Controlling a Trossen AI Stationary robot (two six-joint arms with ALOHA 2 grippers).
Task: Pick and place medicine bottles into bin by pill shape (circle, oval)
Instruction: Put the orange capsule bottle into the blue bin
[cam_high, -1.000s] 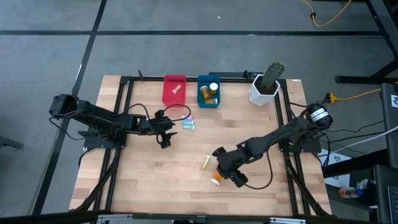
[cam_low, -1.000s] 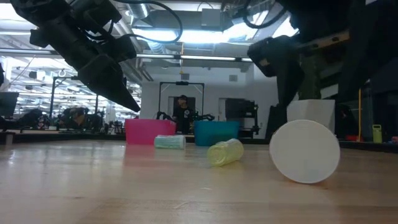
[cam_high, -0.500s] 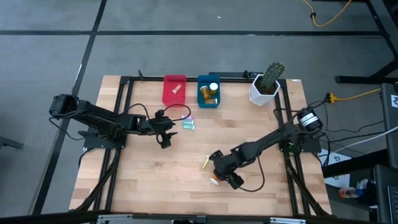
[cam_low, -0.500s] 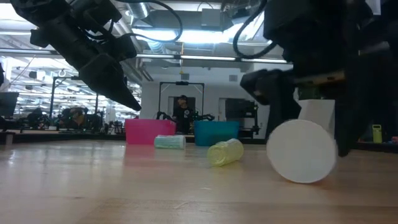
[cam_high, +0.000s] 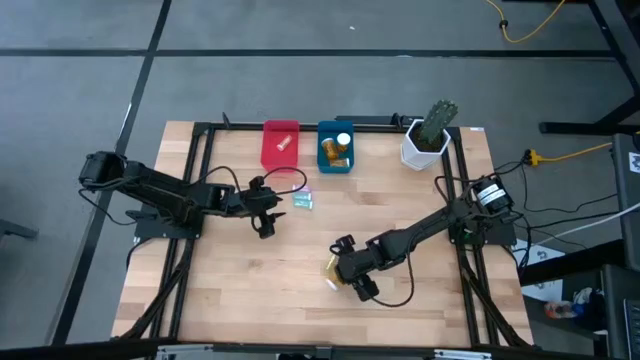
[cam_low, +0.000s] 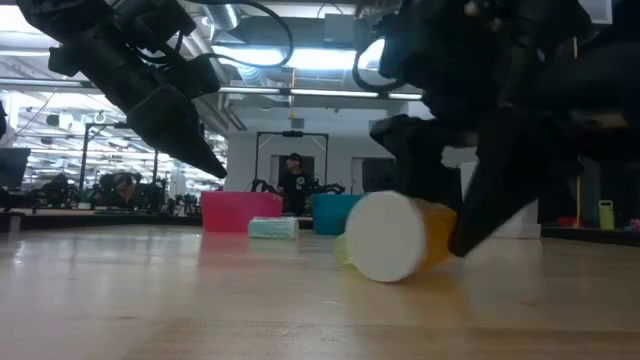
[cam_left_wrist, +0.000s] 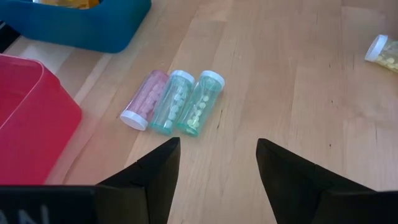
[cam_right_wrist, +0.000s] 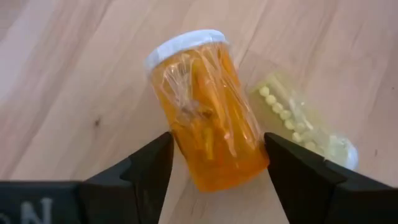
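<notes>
Orange bottle lay near the table's front edge beside the yellow bottle; the right gripper had slid over and was narrowing around it, grasp near. Left gripper waited spread.

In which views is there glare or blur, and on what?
Right wrist view: the orange bottle shows white glare streaks on its wall. Low view: its white cap looks soft, and ceiling lights glare behind the arms. Left wrist view: even light, three small bottles sharp.
</notes>
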